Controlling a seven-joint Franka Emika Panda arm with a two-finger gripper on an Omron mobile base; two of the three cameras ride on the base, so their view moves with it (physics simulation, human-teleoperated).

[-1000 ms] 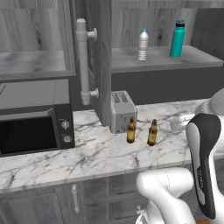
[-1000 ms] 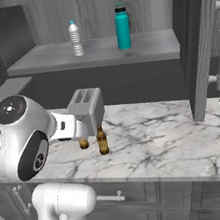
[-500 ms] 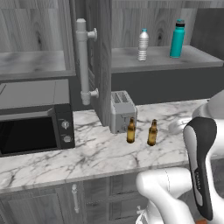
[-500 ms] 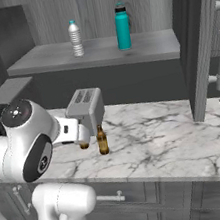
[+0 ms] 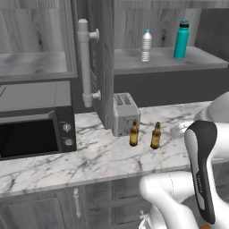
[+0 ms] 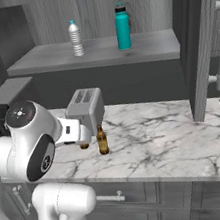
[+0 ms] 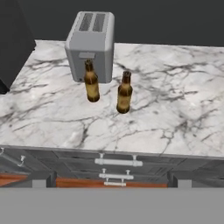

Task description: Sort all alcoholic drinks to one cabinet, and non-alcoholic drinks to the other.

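Two amber beer bottles stand side by side on the marble counter in front of the toaster, one to the left of the other. A clear ribbed water bottle and a teal flask stand on the shelf of the open cabinet. The second cabinet lies to the left, its shelf bare. My hand looks at the beer bottles from before the counter's front edge, some way off them. The gripper is open and holds nothing.
A grey toaster stands right behind the beer bottles. A black microwave sits on the counter at the left. An open cabinet door with a pale bar handle hangs between the two cabinets. Drawers run under the counter.
My arm has folded lower and swung a little to the left in the left base view, to the right in the right one. The bottles, the flask and the toaster have not moved.
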